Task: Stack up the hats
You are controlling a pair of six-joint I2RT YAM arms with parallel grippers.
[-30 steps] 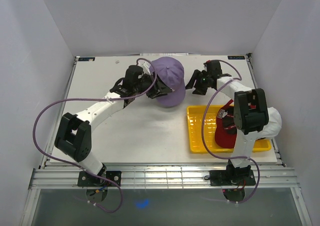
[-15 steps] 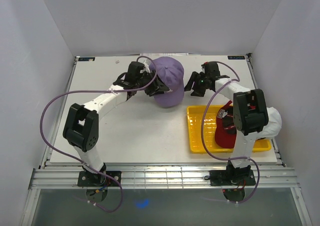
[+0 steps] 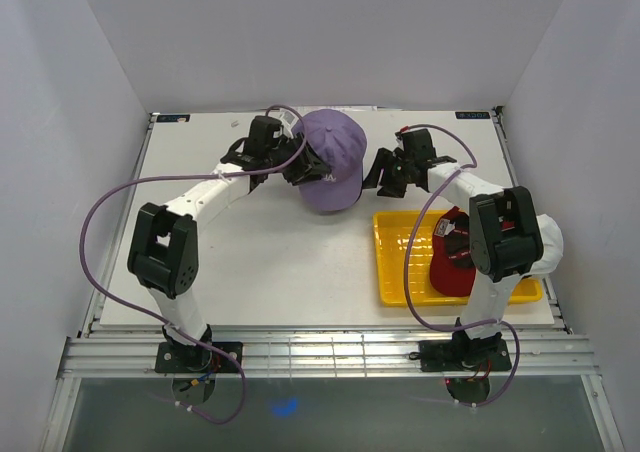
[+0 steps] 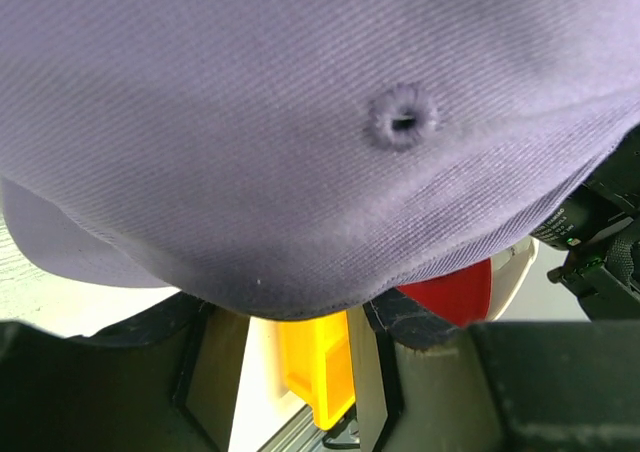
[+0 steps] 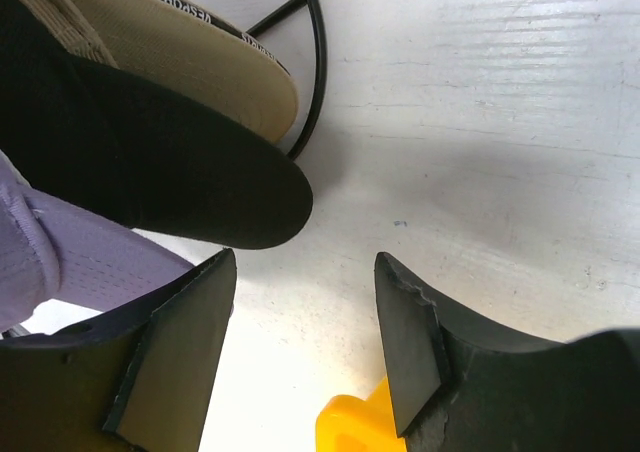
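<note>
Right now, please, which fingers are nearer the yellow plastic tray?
Right. The right fingers hover just beyond the tray's far edge; left fingers are farther left, on the lavender fabric cap.

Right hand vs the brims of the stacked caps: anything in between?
Nothing visible. The right hand is open, with bare table and a corner of the yellow tray between its fingers. The lavender cap lies close beside one finger, and the brim of the black cap is just beyond.

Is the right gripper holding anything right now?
No, the right gripper stands open, with table surface and a corner of the yellow tray showing between its jaws.
</note>
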